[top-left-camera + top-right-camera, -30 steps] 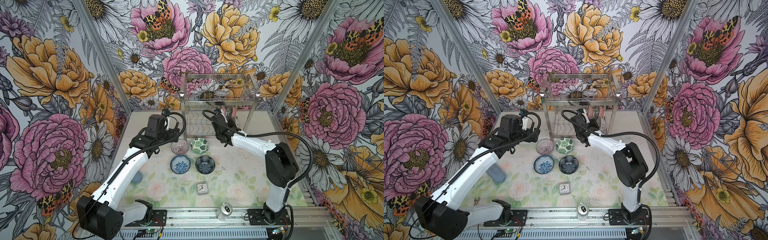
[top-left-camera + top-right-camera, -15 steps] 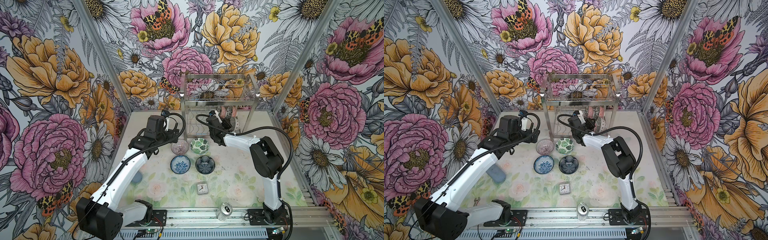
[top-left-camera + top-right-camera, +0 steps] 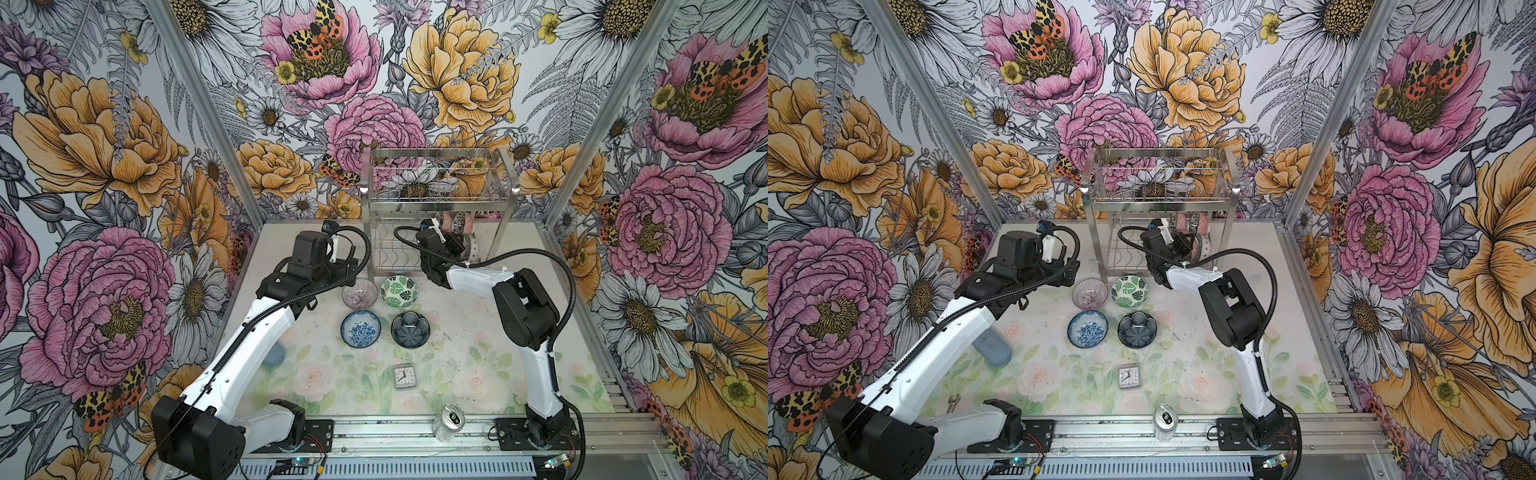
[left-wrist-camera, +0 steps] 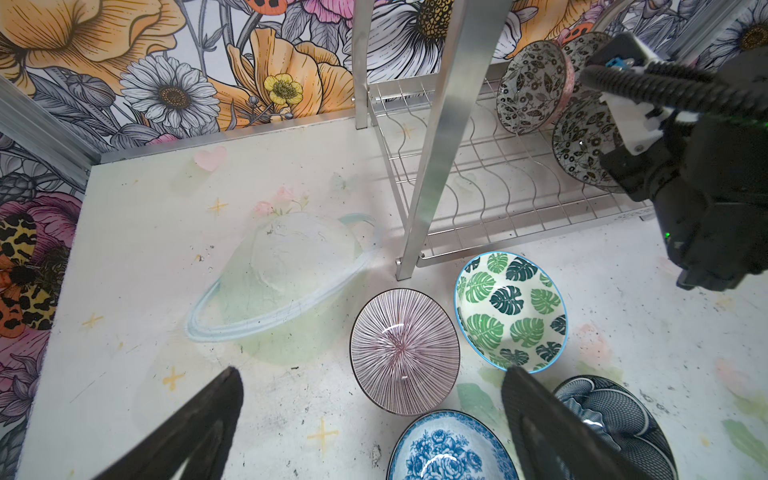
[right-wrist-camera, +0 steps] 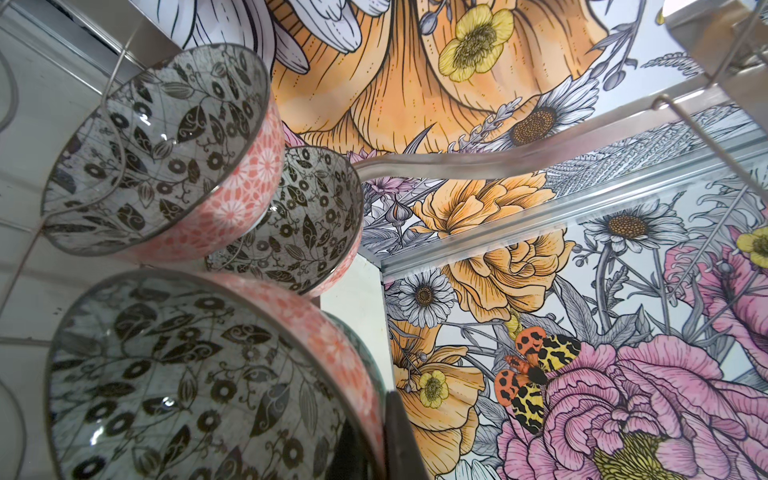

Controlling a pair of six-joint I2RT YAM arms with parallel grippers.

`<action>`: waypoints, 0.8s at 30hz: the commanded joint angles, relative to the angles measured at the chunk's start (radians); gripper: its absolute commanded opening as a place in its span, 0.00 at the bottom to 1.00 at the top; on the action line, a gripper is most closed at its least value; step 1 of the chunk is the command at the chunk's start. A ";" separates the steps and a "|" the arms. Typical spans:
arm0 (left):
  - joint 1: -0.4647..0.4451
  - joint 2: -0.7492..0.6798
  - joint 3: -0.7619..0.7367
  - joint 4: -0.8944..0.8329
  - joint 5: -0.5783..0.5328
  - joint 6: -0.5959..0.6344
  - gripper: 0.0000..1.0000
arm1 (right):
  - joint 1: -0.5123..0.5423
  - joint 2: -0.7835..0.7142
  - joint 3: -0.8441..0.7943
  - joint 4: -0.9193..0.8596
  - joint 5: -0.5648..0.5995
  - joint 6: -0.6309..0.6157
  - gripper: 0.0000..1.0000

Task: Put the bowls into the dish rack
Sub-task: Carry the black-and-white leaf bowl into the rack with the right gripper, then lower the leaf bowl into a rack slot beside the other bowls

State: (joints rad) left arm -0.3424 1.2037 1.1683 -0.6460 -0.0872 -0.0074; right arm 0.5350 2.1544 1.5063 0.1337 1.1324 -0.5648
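The right gripper [image 5: 376, 440] pinches the rim of a floral bowl [image 5: 174, 374] inside the lower tier [image 4: 498, 195] of the rack [image 3: 440, 195] at the bench's [image 3: 478, 374] back edge. Seat that rim in a free wave of wire clear of the three racked bowls [image 5: 158, 141], and part the fingers only once the wire carries it. The left gripper [image 4: 372, 374], spread wide, hangs over the striped bowl [image 4: 405, 351] in front of the rack. The posts and upper basket leave little room, so pull out low and straight.
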 commanded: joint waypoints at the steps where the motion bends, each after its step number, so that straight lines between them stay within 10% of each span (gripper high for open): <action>1: 0.009 -0.021 -0.010 0.032 0.020 0.007 0.99 | -0.010 0.013 0.050 0.061 0.030 -0.010 0.00; 24: 0.013 -0.018 -0.009 0.032 0.020 0.007 0.99 | 0.005 0.099 0.125 0.031 0.026 -0.029 0.00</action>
State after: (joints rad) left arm -0.3416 1.2037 1.1683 -0.6460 -0.0868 -0.0074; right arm 0.5335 2.2383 1.5951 0.1398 1.1481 -0.5961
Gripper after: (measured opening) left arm 0.986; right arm 0.070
